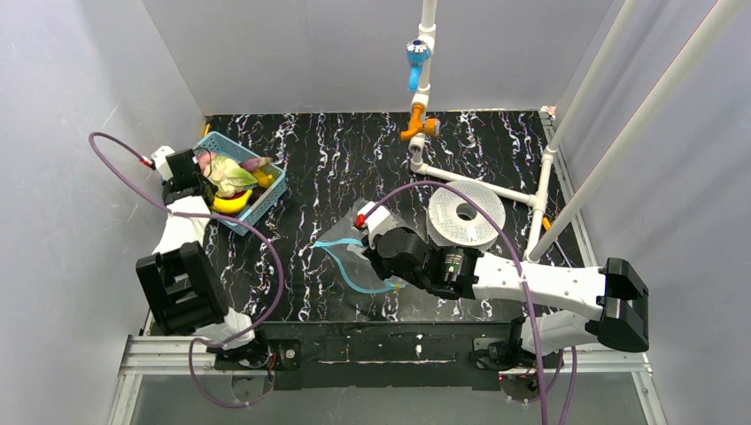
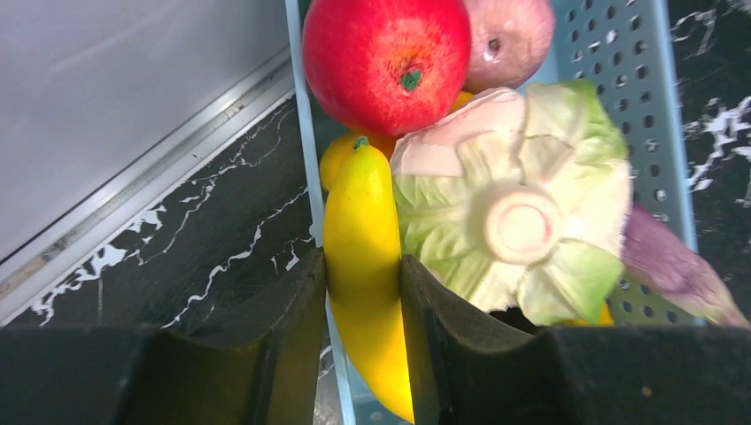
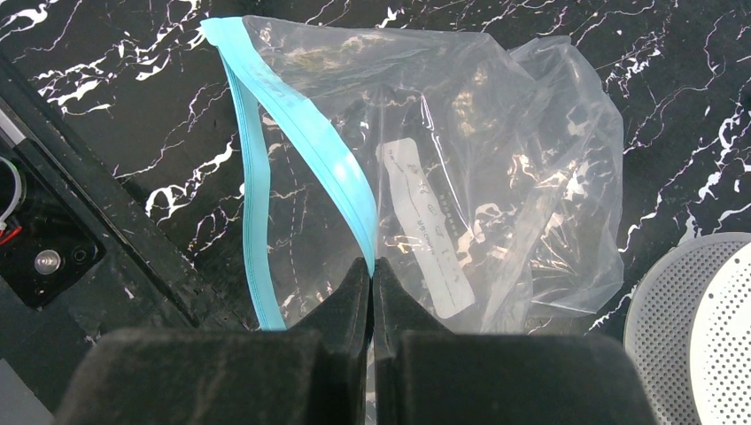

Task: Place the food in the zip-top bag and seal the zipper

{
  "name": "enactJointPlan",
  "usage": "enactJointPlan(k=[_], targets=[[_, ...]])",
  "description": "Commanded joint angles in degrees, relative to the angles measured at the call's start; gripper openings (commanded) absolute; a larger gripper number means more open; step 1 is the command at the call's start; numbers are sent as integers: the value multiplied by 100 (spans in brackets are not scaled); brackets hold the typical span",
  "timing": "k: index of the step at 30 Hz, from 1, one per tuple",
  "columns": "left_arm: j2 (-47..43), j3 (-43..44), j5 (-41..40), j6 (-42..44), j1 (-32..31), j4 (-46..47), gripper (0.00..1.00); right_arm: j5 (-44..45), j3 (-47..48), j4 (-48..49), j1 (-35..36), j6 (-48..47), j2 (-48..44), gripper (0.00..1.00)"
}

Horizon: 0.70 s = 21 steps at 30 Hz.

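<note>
My left gripper is shut on the yellow banana, which lies along the near wall of the blue basket. A red apple sits in the basket beyond it. My left gripper also shows in the top view over the basket. The clear zip-top bag is held up over the black table, its mouth gaping. My right gripper is shut on the upper teal-blue zipper strip; the lower strip curves away to the left. The bag also shows in the top view.
The basket also holds a pale green cabbage, a pinkish fruit and a purple piece. A white perforated disc lies right of the bag. A white pipe frame stands behind it. Grey walls enclose the table.
</note>
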Motion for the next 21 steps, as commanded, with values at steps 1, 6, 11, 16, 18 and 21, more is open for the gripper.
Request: enactJointPlan(k=[1, 6, 11, 16, 18, 21], targets=[[-932, -78, -49, 93, -28, -139, 8, 86, 29, 277, 46, -53, 7, 1], [-1827, -40, 751, 11, -47, -918, 0, 69, 111, 218, 53, 38, 92, 1], [-3055, -452, 2430, -173, -279, -1470, 0, -78, 284, 57, 45, 236, 251, 1], [-4412, -983, 3736, -309, -571, -1654, 0, -136, 543, -244, -76, 405, 524, 1], [-4910, -1062, 4272, -118, -592, -1814, 0, -541, 644, -360, -254, 604, 580, 1], [-5278, -1173, 5003, 81, -991, -1937, 0, -1337, 863, -477, -562, 821, 709, 1]])
